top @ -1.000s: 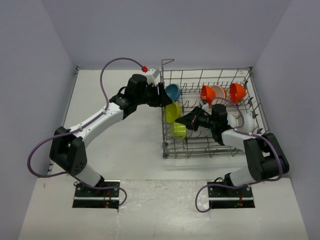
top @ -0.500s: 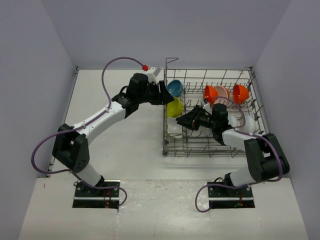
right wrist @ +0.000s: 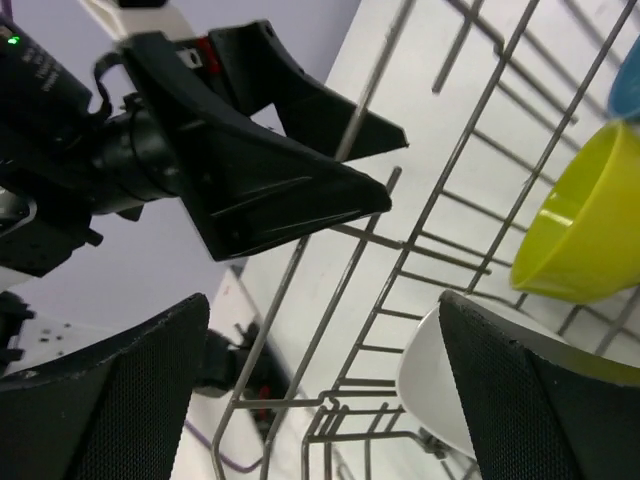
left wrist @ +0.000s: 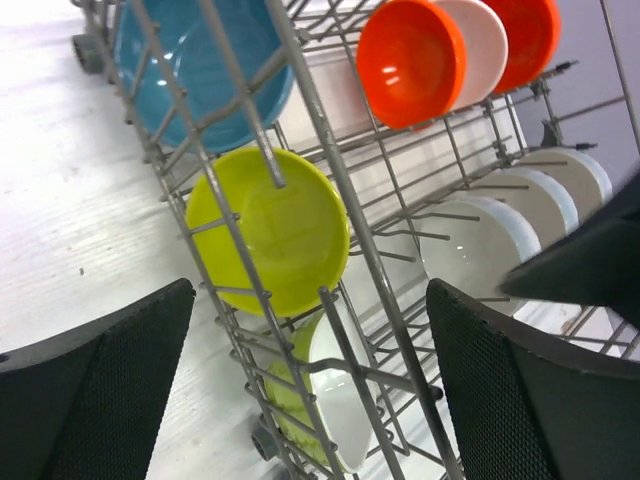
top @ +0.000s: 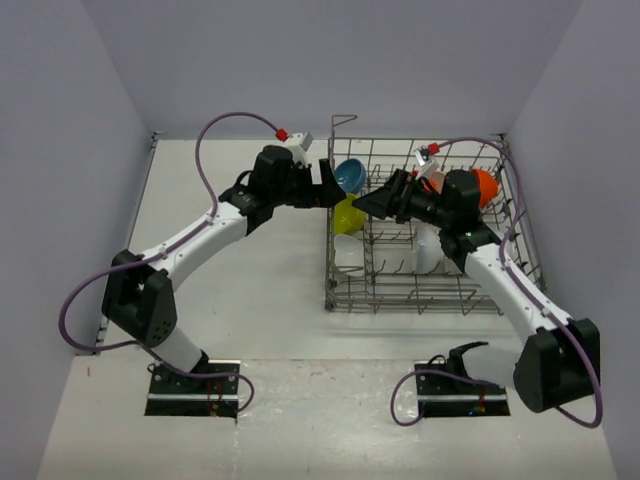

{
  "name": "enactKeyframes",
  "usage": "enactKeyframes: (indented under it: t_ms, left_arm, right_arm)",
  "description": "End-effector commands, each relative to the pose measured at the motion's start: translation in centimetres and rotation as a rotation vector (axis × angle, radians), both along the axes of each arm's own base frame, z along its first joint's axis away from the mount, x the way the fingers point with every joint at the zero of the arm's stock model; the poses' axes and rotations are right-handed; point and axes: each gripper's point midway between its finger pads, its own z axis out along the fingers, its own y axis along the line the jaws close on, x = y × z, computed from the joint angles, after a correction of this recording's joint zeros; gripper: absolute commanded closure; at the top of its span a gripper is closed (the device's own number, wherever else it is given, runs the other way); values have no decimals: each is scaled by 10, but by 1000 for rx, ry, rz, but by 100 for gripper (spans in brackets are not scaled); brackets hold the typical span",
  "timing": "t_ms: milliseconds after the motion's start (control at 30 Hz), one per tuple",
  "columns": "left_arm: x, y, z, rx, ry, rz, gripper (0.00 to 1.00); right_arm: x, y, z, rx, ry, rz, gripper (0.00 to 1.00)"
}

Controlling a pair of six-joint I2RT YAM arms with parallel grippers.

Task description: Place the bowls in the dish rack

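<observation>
Yellow-green bowl (left wrist: 290, 235) racked — just ahead of spread left gripper (left wrist: 310, 350); right gripper (right wrist: 320, 390) beside.

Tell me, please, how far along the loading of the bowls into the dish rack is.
Done: the blue bowl, yellow-green bowl, orange bowls and white bowls all stand among the tines of the dish rack. In hand: nothing; the left gripper and right gripper are both open and empty. Left: seemingly nothing to load, since no bowl shows on the table.
</observation>
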Motion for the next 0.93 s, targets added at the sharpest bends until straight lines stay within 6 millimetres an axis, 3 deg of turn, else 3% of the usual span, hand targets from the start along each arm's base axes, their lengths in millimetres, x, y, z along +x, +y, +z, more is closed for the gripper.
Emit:
enactKeyframes:
  t_ms: [0, 33, 67, 100, 133, 167, 233, 267, 300, 367, 400, 433, 467, 567, 733, 900]
  left_arm:
    - [6, 21, 59, -7, -143, 70, 0]
    - [0, 26, 71, -11, -173, 77, 0]
    - [-2, 31, 78, -12, -186, 90, 0]
    - [-6, 42, 91, -10, -216, 128, 0]
    - [-9, 49, 91, 6, -223, 147, 0]
    - [-15, 64, 101, 18, -248, 201, 0]
    - [-20, 85, 97, 58, -248, 271, 0]
    - [-21, 102, 93, 98, -245, 340, 0]
    - [-29, 115, 102, 95, -260, 383, 0]
    - [-37, 144, 86, 156, -236, 486, 0]
    - [-45, 157, 91, 145, -248, 523, 0]
    - [-48, 165, 89, 142, -241, 553, 0]
    - [-54, 177, 74, 173, -218, 589, 0]
    - [-67, 204, 72, 163, -215, 671, 0]
    - [-74, 213, 71, 157, -214, 703, 0]
    - [-74, 209, 65, 148, -202, 686, 0]
  right_arm:
    - [4, -31, 20, -201, -162, -143, 1]
    - [0, -41, 38, -215, -214, -204, 1]
    - [10, -61, 42, -262, -227, -337, 1]
    - [8, -74, 41, -301, -221, -400, 1]
    - [0, -90, 56, -302, -258, -484, 1]
    - [1, -117, 53, -351, -231, -630, 1]
    - [-9, -147, 56, -375, -224, -778, 1]
    - [-24, -163, 70, -345, -247, -863, 1]
    - [-32, -185, 65, -379, -225, -967, 1]
    - [-53, -206, 66, -372, -238, -1053, 1]
    - [-62, -216, 58, -409, -219, -1087, 1]
    - [-67, -220, 55, -425, -216, -1099, 1]
    - [-73, -224, 52, -441, -208, -1109, 1]
    - [-89, -234, 36, -509, -161, -1112, 1]
    - [-96, -231, 30, -514, -161, -1083, 1]
    - [-100, -231, 40, -487, -206, -1079, 1]
